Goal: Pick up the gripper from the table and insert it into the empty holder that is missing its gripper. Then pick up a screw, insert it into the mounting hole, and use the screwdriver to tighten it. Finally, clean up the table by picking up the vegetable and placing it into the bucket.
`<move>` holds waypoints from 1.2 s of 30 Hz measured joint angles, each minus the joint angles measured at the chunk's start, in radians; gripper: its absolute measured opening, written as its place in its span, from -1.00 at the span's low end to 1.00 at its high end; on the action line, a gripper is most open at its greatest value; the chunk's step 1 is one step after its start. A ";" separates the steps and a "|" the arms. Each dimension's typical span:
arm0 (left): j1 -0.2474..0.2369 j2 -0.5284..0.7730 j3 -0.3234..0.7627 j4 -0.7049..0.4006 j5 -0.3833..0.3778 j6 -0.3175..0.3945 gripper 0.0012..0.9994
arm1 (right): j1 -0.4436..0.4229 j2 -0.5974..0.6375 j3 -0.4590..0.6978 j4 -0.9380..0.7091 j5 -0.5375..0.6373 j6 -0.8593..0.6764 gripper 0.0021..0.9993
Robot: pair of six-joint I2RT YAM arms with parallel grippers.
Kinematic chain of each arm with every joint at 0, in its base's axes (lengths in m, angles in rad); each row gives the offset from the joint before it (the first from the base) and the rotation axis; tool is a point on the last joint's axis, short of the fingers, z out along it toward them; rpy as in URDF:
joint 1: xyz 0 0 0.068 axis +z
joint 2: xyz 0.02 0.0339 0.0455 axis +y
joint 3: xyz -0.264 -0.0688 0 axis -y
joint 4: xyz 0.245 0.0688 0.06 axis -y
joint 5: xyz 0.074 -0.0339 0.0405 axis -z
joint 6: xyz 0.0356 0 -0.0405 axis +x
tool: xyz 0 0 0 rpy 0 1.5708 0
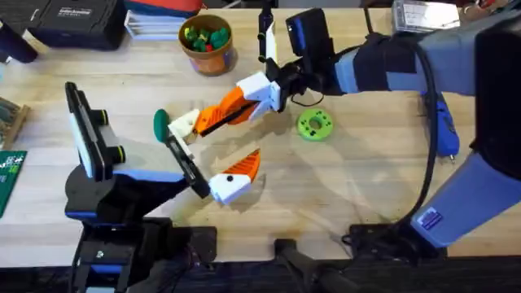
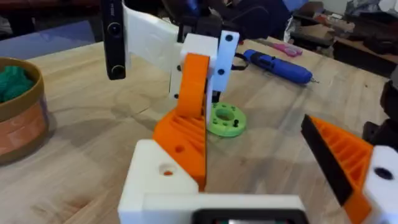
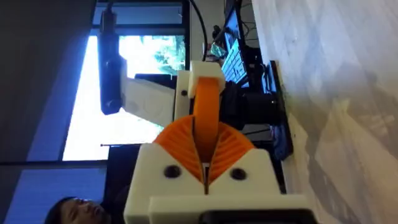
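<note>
My right gripper [image 1: 236, 106] is shut on the orange ribbed tip of the gripper [image 1: 189, 122], a white block with an orange wedge. In the right wrist view its pads [image 3: 233, 149] clamp the wedge edge-on. The gripper's white block [image 2: 158, 180] sits at the far end of the holder [image 1: 183, 163], the left arm's thin black bar; I cannot tell whether it is seated. My left gripper [image 1: 242, 134] stands open, its other finger [image 2: 348, 162] well apart. The dark-green vegetable [image 1: 160, 124] lies just beside the white block. The bucket [image 1: 206, 41] stands at the back. The blue screwdriver [image 1: 446, 134] lies at the right.
A bright-green disc with holes [image 1: 314, 124] lies near the middle of the table, close under my right gripper. A black case [image 1: 77, 20] sits at the back left and a green circuit board [image 1: 10, 175] at the left edge. Green toys lie in the bucket.
</note>
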 joint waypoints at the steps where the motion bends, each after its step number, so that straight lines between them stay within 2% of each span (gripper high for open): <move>1: 0.001 0.000 0.000 0.000 -0.003 0.000 0.97 | 0.002 0.000 0.002 0.000 0.001 0.001 -0.98; 27: 0.007 0.000 0.001 0.001 -0.038 -0.005 0.97 | 0.017 0.009 0.014 0.013 0.024 0.007 -0.99; 36: 0.016 0.000 0.001 0.003 -0.073 -0.008 0.97 | 0.043 0.010 0.018 0.020 0.013 -0.017 -0.99</move>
